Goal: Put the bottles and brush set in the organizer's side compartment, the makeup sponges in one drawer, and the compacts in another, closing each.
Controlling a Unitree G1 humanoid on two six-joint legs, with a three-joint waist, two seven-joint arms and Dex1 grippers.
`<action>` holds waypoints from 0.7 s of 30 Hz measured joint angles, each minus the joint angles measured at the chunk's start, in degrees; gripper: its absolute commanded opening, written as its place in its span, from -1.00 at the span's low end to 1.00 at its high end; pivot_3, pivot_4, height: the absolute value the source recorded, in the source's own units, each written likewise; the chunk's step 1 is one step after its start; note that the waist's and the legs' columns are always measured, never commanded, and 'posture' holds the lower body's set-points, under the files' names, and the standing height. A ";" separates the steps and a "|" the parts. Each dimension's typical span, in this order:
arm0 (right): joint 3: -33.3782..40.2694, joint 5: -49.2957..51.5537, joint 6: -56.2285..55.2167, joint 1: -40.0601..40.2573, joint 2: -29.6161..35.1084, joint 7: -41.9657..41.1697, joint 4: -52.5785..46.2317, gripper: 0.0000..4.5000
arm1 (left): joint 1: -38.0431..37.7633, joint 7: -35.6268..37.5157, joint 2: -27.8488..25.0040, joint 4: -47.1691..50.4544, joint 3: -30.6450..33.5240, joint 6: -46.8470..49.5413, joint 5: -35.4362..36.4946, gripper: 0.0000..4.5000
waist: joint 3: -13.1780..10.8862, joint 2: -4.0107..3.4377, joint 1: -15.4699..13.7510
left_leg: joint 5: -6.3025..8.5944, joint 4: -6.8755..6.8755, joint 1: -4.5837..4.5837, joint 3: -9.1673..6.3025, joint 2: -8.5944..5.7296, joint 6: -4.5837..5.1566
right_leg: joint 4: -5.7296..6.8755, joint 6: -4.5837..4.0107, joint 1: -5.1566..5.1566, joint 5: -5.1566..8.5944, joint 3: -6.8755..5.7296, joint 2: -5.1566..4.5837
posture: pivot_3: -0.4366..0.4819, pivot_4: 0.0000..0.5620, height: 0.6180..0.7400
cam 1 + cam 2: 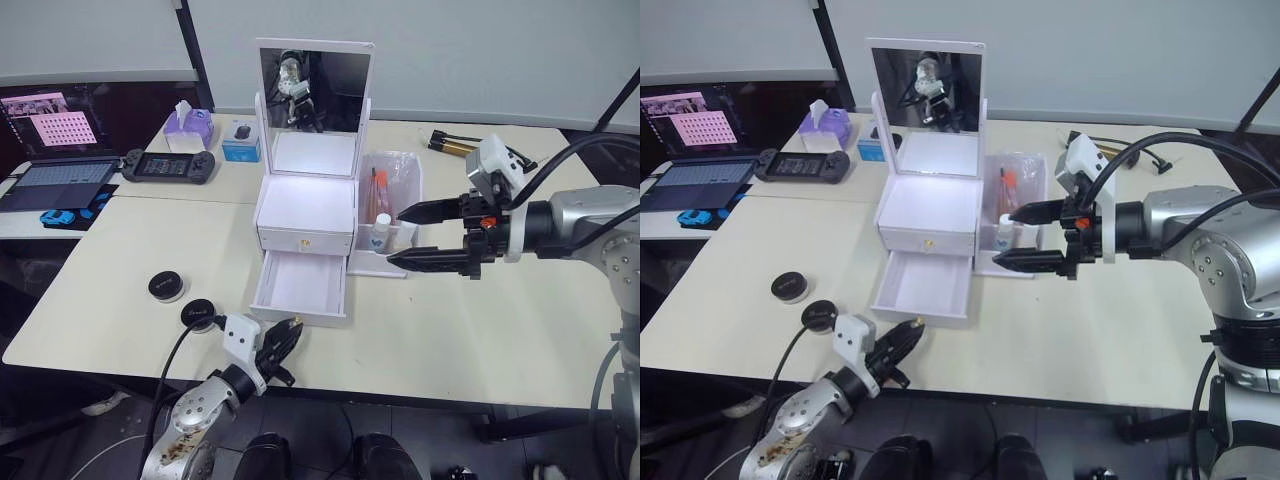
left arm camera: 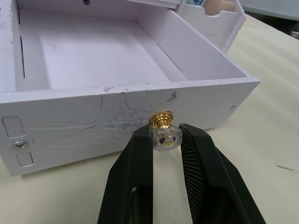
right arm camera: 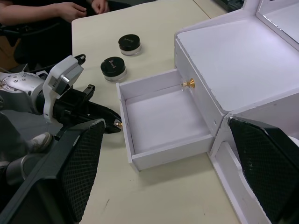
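Two round black jars (image 1: 167, 286) are seen on the table (image 1: 520, 330) in the left eye view, just beside the organizer (image 1: 306, 215). Its lower drawer (image 1: 300, 285) is pulled out and looks empty. The side compartment (image 1: 392, 205) already holds the brush set (image 1: 379, 188) and a bottle (image 1: 381, 229). The right gripper (image 1: 410, 236) is held in the air near that bin, fingers spread with nothing between them.

In the left wrist view, the left gripper (image 2: 166, 136) is seen pinched on the drawer's gold knob (image 2: 163, 132). Scuffs on the drawer front are shown here and in no other view. If the knob is pulled or pushed crooked, the fingers could slip off or the scuffed front could get scratched more.

In the right wrist view, the upper drawer (image 3: 198, 95) is seen shut, and a person's hands (image 3: 77, 8) are seen at the far table edge.
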State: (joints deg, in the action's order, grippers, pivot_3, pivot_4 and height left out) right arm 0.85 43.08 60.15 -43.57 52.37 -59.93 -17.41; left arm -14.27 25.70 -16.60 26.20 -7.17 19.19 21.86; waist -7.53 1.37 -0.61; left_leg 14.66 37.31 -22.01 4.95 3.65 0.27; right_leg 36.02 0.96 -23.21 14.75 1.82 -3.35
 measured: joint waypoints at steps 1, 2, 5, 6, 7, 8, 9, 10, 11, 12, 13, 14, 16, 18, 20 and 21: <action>-0.02 0.00 -0.02 0.00 0.08 -0.14 0.00 1.00 | -0.39 1.53 -1.04 0.40 0.00 0.70 1.18 -0.20 | 0.00 0.00 0.04 | 0.00 0.00 0.01 0.01 0.00 0.00 | 0.00 0.00 0.00 0.00 0.00 0.00 | -0.05 -0.47 0.87; -0.07 0.00 -0.04 0.00 0.20 -0.48 0.00 1.00 | -0.91 3.21 -2.12 0.87 -0.22 1.25 2.49 -0.04 | 0.00 0.00 0.10 | 0.00 0.00 0.00 0.01 0.01 0.00 | 0.00 0.00 -0.02 0.00 0.00 0.01 | -0.05 -0.47 0.87; -0.08 0.08 -0.05 0.58 1.44 -1.57 -0.11 1.00 | -3.05 6.72 -5.28 2.49 1.11 2.44 5.59 0.37 | 0.00 0.00 0.29 | 0.00 -0.03 0.03 0.01 0.07 0.00 | 0.02 -0.05 -0.03 0.02 0.00 0.05 | -0.05 -0.47 0.87; 0.02 0.39 -0.05 1.31 2.03 -2.04 -0.20 1.00 | -4.19 7.84 -6.47 3.15 2.51 2.56 6.98 0.51 | 0.00 0.00 0.37 | 0.00 -0.04 0.05 0.01 0.08 0.00 | 0.02 -0.06 -0.02 0.03 0.00 0.05 | -0.05 -0.47 0.87; 0.09 0.60 -0.05 1.87 2.34 -2.41 -0.28 1.00 | -5.07 8.79 -7.26 3.69 3.72 2.60 8.07 0.65 | 0.00 0.01 0.45 | 0.00 -0.04 0.05 0.01 0.08 0.00 | 0.02 -0.06 -0.03 0.03 0.00 0.05 | -0.05 -0.47 0.87; 0.12 0.86 -0.05 2.41 2.74 -2.76 -0.32 1.00 | -6.13 9.80 -8.22 4.47 5.15 2.44 9.28 0.79 | -0.01 0.00 0.54 | 0.00 -0.04 0.04 0.02 0.08 0.00 | 0.01 -0.06 -0.03 0.03 0.01 0.05 | -0.05 -0.47 0.87; 0.19 0.88 -0.14 2.78 3.14 -3.04 -0.32 1.00 | -6.61 10.39 -8.60 4.86 6.33 2.24 9.93 0.94 | -0.01 0.00 0.55 | 0.00 -0.05 0.05 0.02 0.07 0.00 | 0.01 -0.06 -0.03 0.03 0.01 0.04 | -0.05 -0.47 0.87; 0.27 0.71 -0.72 3.23 3.49 -3.26 -0.31 1.00 | -6.90 10.92 -8.84 5.16 7.71 2.07 10.44 0.99 | -0.01 0.00 0.52 | 0.00 -0.04 0.05 0.02 0.07 0.00 | 0.02 -0.06 -0.03 0.03 0.00 0.04 | -0.05 -0.47 0.87; 0.27 -0.21 -2.24 3.99 3.99 -3.35 -0.31 1.00 | -7.11 11.65 -9.57 5.38 9.20 1.77 11.14 0.99 | -0.01 0.01 0.48 | 0.00 -0.04 0.05 0.01 0.08 0.00 | 0.01 -0.07 -0.02 0.04 -0.02 0.05 | -0.05 -0.47 0.87; 0.31 -1.14 -3.60 4.61 4.36 -3.31 -0.29 1.00 | -7.30 12.28 -10.52 5.41 10.68 1.45 11.49 0.99 | -0.02 0.01 0.48 | 0.00 -0.04 0.05 0.01 0.07 0.00 | 0.01 -0.07 -0.03 0.04 -0.03 0.05 | -0.05 -0.47 0.87; 0.82 -2.14 -5.23 5.74 4.66 -3.16 -0.17 1.00 | -7.49 13.10 -11.48 5.35 12.73 0.94 12.06 0.99 | -0.02 0.01 0.50 | 0.00 -0.04 0.05 0.02 0.07 0.00 | 0.01 -0.07 -0.03 0.05 -0.03 0.05 | -0.05 -0.47 0.87; 1.35 -2.71 -6.15 6.80 4.86 -3.11 0.14 1.00 | -7.60 13.90 -12.43 5.19 14.80 0.62 12.43 0.99 | -0.02 0.01 0.50 | 0.00 -0.04 0.05 0.04 0.07 0.00 | 0.01 -0.07 -0.03 0.05 -0.02 0.05 | -0.05 -0.47 0.87; 2.19 -4.26 -8.34 9.01 6.02 -3.30 1.05 1.00 | -7.93 15.82 -14.76 3.98 19.18 0.32 13.58 0.99 | -0.02 0.01 0.51 | 0.00 -0.04 0.06 0.05 0.07 0.00 | 0.01 -0.08 -0.04 0.05 -0.02 0.05 | -0.05 -0.47 0.87; 2.90 -7.06 -11.94 11.81 7.54 -3.33 2.68 1.00 | -8.91 18.45 -17.18 1.99 23.59 -0.05 14.88 0.99 | -0.02 0.03 0.53 | 0.00 -0.05 0.10 0.08 0.09 0.00 | 0.00 -0.10 -0.04 0.07 -0.04 0.05 | -0.05 -0.47 0.87; 4.38 -10.00 -16.48 15.63 8.85 -3.83 5.66 1.00 | -10.43 22.02 -19.53 -0.56 28.49 -0.12 16.76 0.99 | -0.03 0.04 0.59 | 0.00 -0.05 0.10 0.12 0.09 0.00 | -0.01 -0.10 -0.03 0.09 -0.04 0.04 | -0.05 -0.47 0.87; 4.68 -11.05 -18.40 17.29 9.81 -4.58 7.33 1.00 | -11.06 23.72 -20.54 -2.28 30.57 -0.37 17.02 0.99 | -0.03 0.02 0.59 | 0.00 -0.06 0.12 0.15 0.08 0.00 | 0.00 -0.11 -0.03 0.11 -0.04 0.03 | -0.05 -0.47 0.87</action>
State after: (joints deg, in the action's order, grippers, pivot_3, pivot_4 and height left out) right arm 5.54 32.03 41.75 -26.28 62.18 -64.51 -10.08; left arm -25.33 49.41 -37.14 23.92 23.41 18.82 38.88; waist -7.56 1.40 -0.01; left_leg 14.66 37.25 -21.90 5.10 3.73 0.27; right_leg 36.02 0.85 -23.24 14.85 1.78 -3.32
